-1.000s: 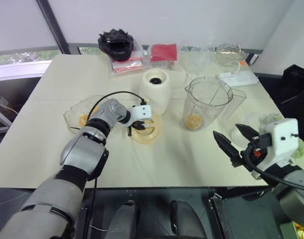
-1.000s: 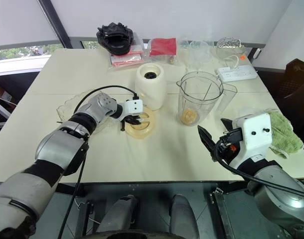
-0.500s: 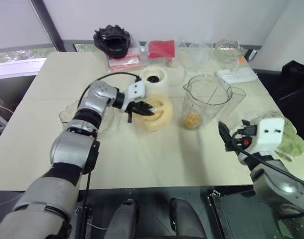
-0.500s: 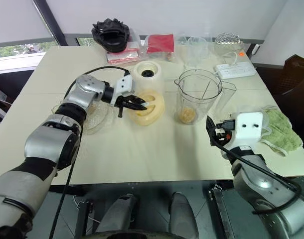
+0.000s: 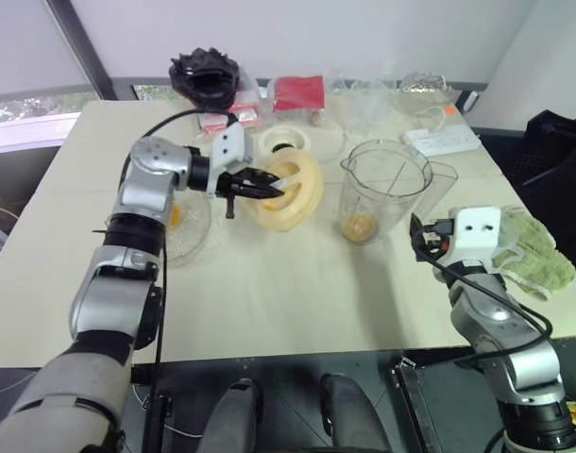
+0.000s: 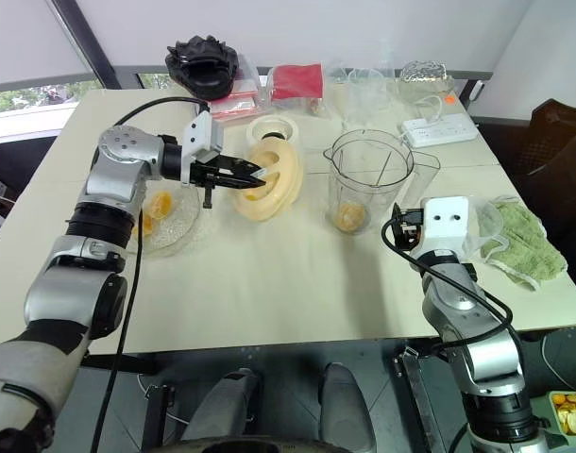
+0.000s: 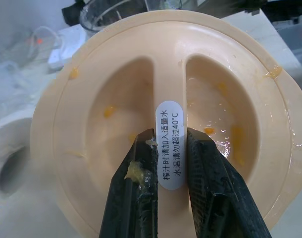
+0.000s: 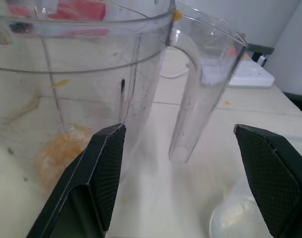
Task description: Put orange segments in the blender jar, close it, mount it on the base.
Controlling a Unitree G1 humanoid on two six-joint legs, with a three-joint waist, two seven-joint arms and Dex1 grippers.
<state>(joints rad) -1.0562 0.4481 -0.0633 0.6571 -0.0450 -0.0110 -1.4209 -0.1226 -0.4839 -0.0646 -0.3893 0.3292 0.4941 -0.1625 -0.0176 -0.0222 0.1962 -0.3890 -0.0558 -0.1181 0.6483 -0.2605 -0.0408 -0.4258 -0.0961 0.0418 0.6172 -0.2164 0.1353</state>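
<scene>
I had open tabletop on my near side, nothing on it between the arms. The far edge was crowded: black object, red packet, clear bags, power strip. A green cloth lay by the right edge, just beside the R arm.

L gripper was clamped on the centre rib of the cream lid, fingers either side of the white label. The lid was off the table, tilted on edge in front of the base, left of the jar. Pulp bits were stuck in the lid's hollows.

The jar stood upright mid-table, open on top, w/ orange segments at the bottom and its handle toward the right. The glass bowl w/ more segments sat under the L forearm.

R gripper was spread wide, holding nothing, level, facing the jar's handle from just beside it; jar wall by one finger, handle between the two.

Vs a sec ago: the lid had been flat on the table by the base, now lifted & tipped up. The R gripper had been over the table's right side, a little right of the jar; now it was close to the handle.
</scene>
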